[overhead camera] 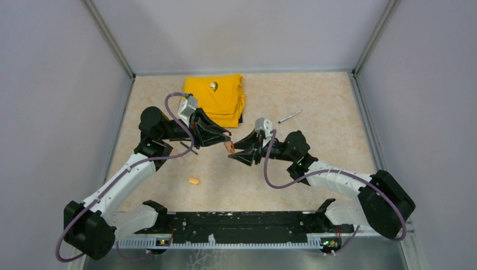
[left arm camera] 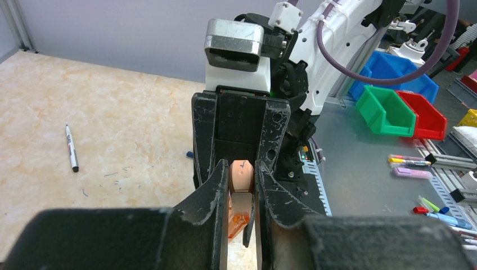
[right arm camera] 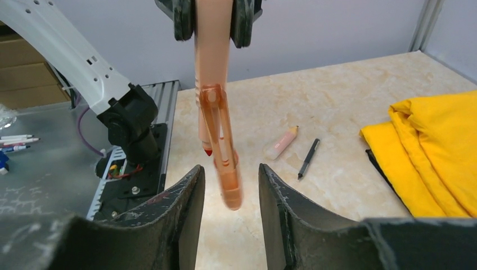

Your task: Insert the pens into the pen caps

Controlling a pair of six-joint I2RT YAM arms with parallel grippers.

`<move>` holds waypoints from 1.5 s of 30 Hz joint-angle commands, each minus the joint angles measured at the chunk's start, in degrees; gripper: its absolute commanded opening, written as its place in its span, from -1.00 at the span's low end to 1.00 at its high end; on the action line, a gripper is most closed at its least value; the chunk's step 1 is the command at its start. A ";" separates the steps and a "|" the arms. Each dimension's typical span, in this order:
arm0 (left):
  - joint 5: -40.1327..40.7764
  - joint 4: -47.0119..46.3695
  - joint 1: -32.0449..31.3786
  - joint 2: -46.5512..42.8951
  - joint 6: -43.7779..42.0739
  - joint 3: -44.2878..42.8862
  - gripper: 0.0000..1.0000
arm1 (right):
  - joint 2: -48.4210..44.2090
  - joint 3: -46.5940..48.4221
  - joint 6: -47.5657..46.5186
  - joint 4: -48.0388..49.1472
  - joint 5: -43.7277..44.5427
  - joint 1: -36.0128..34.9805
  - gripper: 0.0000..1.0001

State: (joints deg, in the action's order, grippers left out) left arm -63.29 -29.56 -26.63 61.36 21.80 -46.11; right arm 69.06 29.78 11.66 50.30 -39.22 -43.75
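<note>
My left gripper (overhead camera: 226,136) (left arm camera: 242,164) is shut on an orange marker (left arm camera: 243,179) (right arm camera: 212,56) (overhead camera: 229,147) and holds it lifted above the table, pointing at the right gripper. A translucent orange clipped piece (right arm camera: 225,163) lies along the marker's lower end, blurred. My right gripper (overhead camera: 236,151) (right arm camera: 230,166) is open, a finger on each side of that end with a gap on both sides. On the table lie a second short orange marker (overhead camera: 193,181) (right arm camera: 281,142), a thin dark pen (right arm camera: 308,158) (overhead camera: 190,149), a silver-white pen (overhead camera: 289,116) (left arm camera: 71,148) and a tiny dark blue cap (left arm camera: 189,153).
A folded yellow cloth (overhead camera: 219,98) (right arm camera: 433,146) lies at the back of the table with a small shiny object (overhead camera: 214,86) on it. Grey walls close the table in on three sides. Off the table's near edge stand coloured bins (left arm camera: 388,109).
</note>
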 commanded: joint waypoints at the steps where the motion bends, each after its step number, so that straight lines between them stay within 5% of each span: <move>1: -1.54 -1.90 -0.15 -1.00 -0.88 0.17 -1.00 | 1.00 1.54 0.38 3.37 -2.12 -0.37 -0.24; 10: -1.19 -1.90 -0.16 -1.07 -0.88 0.28 -1.00 | 1.31 1.64 0.48 2.52 -3.06 -0.33 -0.43; 15: -0.29 -1.77 -0.16 -1.28 -1.34 0.46 -1.00 | 1.32 1.60 0.85 2.86 -3.21 -0.34 -0.71; 17: 0.74 -1.11 -0.16 -1.59 -2.04 0.54 -1.00 | 1.34 1.76 1.37 2.83 -3.43 -0.36 -0.99; 45: 0.90 0.90 -0.12 -1.47 -3.52 0.26 -1.00 | 0.80 6.46 4.29 5.22 -3.18 -0.37 -1.00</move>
State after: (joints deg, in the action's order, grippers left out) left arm -61.54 -28.12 -26.63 59.99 19.62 -45.91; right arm 70.70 32.38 15.29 50.59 -42.92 -43.75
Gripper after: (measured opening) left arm 0.231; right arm 0.062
